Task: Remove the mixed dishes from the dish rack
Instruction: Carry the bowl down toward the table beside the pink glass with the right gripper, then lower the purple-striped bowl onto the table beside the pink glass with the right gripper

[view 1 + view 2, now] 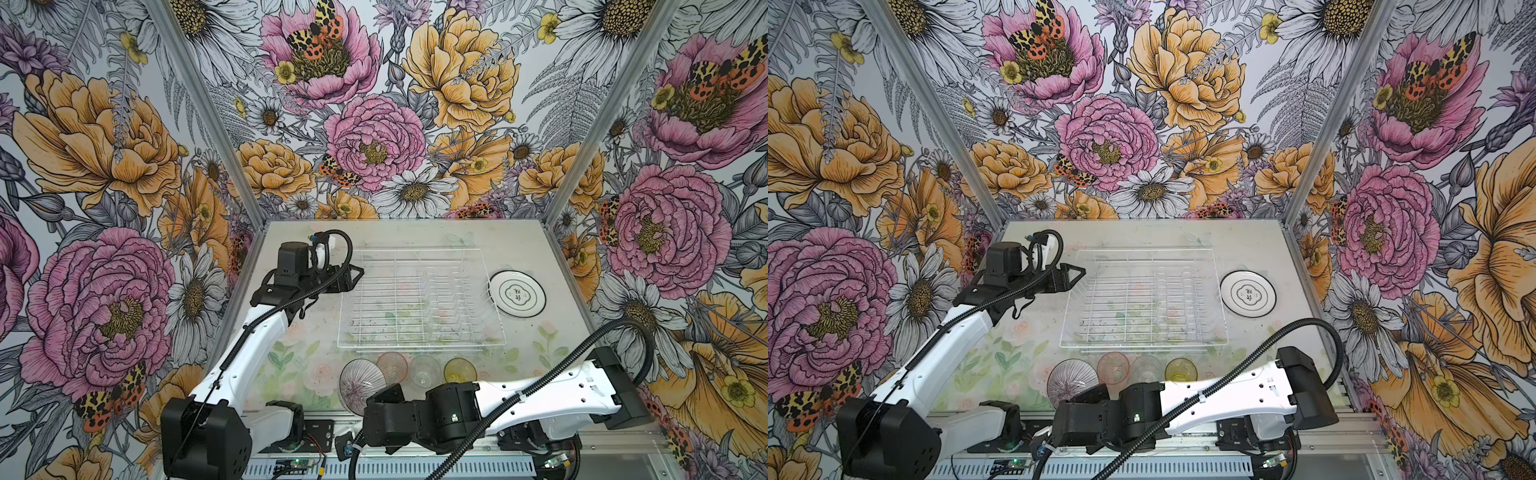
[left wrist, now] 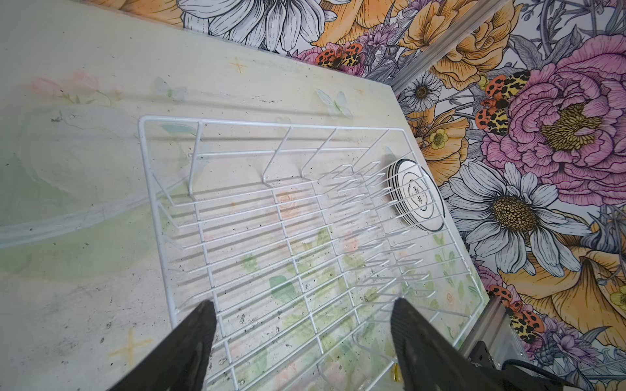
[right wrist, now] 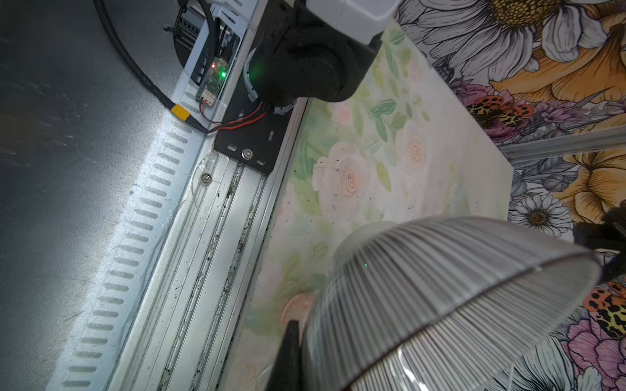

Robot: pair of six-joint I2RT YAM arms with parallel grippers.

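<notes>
The bowl (image 1: 360,384) could be dropped, or knocked into the pink tumbler (image 1: 392,368) just beside it, since it is pinched only at its thin rim by the right pincer (image 1: 381,394) and is held tilted near the front edge of the bench (image 1: 299,357). Fine purple-grey stripes are seen fanning over its glossy wall. The rack (image 1: 415,346) is seen bare, with plates (image 1: 516,294) stacked beside it. The left pincer (image 2: 301,304) is held spread at the rack's side.
</notes>
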